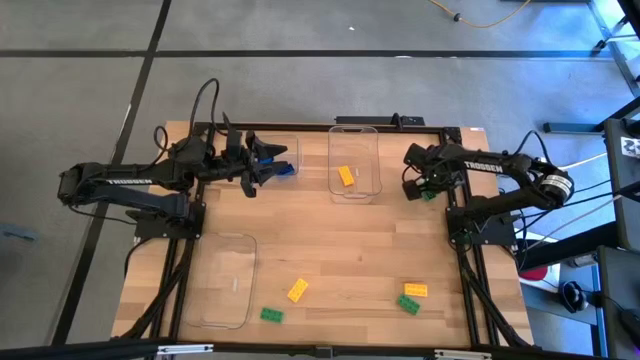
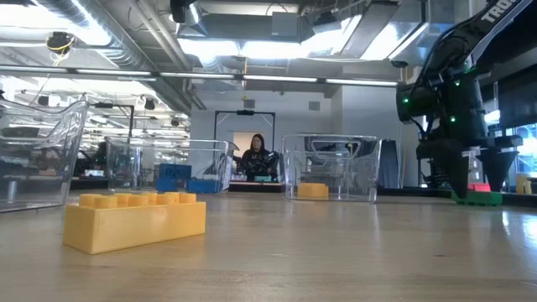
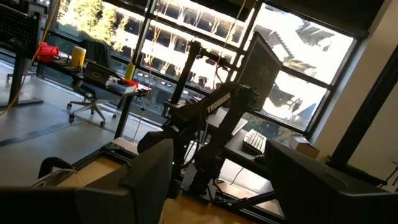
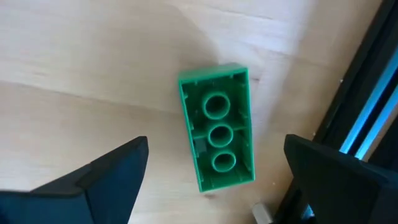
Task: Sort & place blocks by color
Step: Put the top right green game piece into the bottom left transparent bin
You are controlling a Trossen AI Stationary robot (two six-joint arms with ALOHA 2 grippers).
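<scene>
Right gripper point(image 4: 211, 180) fingers spread wide, straddling upturned green studded plastic brick point(image 4: 217, 135) on wooden table point(image 1: 340, 250), right edge | left gripper point(image 1: 262, 163) over clear plastic tray point(image 1: 287, 150) with blue bricks point(image 1: 284, 169), fingers apart, empty | yellow brick point(image 1: 346, 176) sits in middle tray point(image 1: 354, 133)

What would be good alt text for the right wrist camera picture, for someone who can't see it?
A green block lies upside down on the wooden table, its hollow underside with three round tubes facing the camera. The right gripper hangs open above it, one dark finger on each side and neither touching it. A black frame rail runs along the table's edge.
</scene>
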